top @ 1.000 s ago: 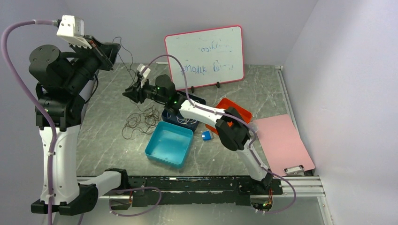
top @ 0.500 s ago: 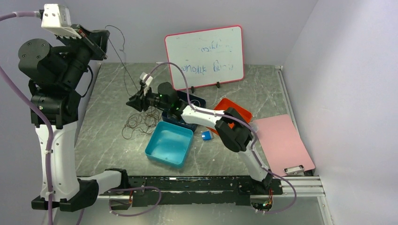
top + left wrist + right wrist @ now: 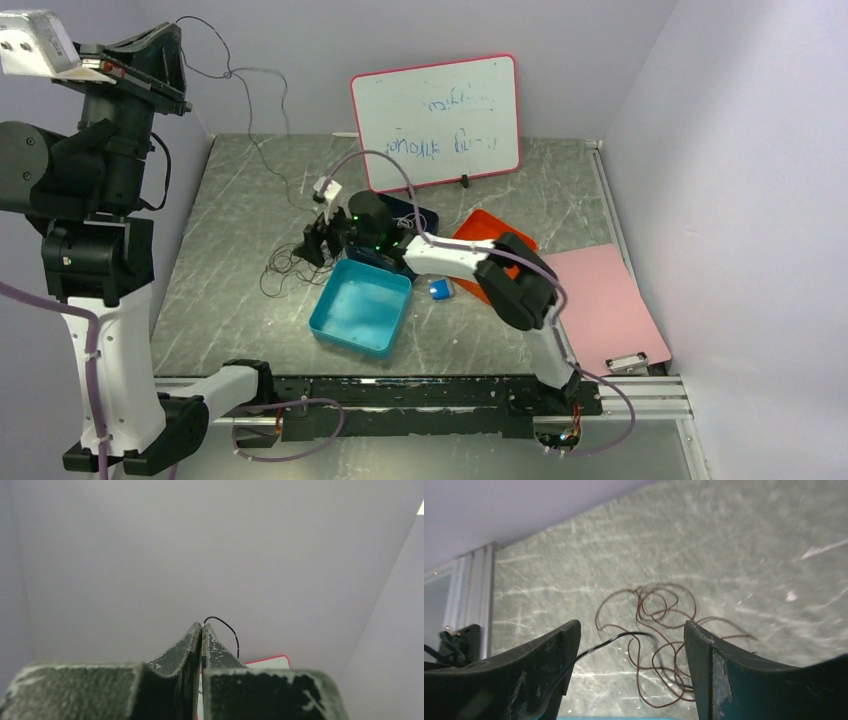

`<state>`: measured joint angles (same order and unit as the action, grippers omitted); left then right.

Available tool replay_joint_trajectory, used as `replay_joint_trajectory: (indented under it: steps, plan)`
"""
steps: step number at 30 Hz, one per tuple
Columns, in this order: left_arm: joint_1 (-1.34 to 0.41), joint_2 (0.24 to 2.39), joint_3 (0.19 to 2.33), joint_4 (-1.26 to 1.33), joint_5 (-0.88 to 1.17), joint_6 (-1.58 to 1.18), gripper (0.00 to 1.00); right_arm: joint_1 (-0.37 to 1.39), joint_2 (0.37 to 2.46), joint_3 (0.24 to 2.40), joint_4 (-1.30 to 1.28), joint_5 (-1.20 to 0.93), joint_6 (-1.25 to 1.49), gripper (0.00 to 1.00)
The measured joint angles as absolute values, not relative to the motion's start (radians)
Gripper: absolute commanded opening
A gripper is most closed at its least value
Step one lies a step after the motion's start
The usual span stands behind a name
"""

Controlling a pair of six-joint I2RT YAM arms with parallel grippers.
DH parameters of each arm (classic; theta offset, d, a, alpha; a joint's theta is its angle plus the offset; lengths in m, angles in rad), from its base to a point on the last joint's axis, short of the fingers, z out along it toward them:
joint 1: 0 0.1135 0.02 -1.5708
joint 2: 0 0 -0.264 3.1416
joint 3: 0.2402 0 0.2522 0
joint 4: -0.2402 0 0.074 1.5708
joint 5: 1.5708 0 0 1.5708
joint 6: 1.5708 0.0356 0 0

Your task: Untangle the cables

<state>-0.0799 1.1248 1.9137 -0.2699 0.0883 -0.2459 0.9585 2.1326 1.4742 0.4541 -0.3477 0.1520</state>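
The cables lie as a tangle of thin brown loops [image 3: 293, 264] on the grey table, left of the teal bin; in the right wrist view the brown loops [image 3: 659, 605] lie just beyond my fingers. One black cable [image 3: 262, 110] rises from the tangle up to my left gripper [image 3: 160, 45], raised high at the far left. That left gripper [image 3: 201, 625] is shut on the black cable [image 3: 229, 628], whose end curls out past the tips. My right gripper [image 3: 315, 243] hovers low over the tangle. The right gripper [image 3: 631, 626] is open, with the black cable [image 3: 611, 638] passing loosely between its jaws.
A teal bin [image 3: 345, 325] sits just right of the tangle, with a dark blue bin [image 3: 424, 215] and an orange tray [image 3: 497, 228] behind it. A whiteboard [image 3: 437, 120] leans on the back wall. A pink clipboard [image 3: 600, 300] lies at right, and a small blue object [image 3: 440, 289] by the teal bin.
My left arm has swung higher and further left, drawing the black cable up. My right gripper has dropped towards the tangle and opened wide.
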Motion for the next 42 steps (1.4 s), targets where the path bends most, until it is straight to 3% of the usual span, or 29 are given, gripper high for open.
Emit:
replay_joint_trajectory:
  steps: [9,19,26,34,39,42]
  plan:
    - [-0.08,1.125,1.89,-0.26,0.045,-0.22,0.07,0.953,1.751,1.395,0.55,-0.225,0.05,0.82]
    - [-0.08,1.176,1.961,-0.258,0.044,-0.195,0.07,0.95,1.717,1.37,0.498,-0.263,-0.033,0.81]
    - [-0.08,1.222,2.028,-0.242,0.055,-0.19,0.07,0.95,1.546,1.099,0.424,-0.235,-0.039,0.82]
    - [-0.08,1.286,2.034,-0.239,0.144,-0.222,0.07,0.936,1.296,0.953,0.3,0.015,-0.026,0.82]
    - [-0.08,1.33,2.041,-0.264,0.225,-0.267,0.07,0.802,1.214,0.936,0.236,0.071,0.054,0.81]
    - [-0.104,1.363,2.064,-0.298,0.251,-0.277,0.07,0.636,1.178,0.907,0.199,0.083,0.117,0.81]
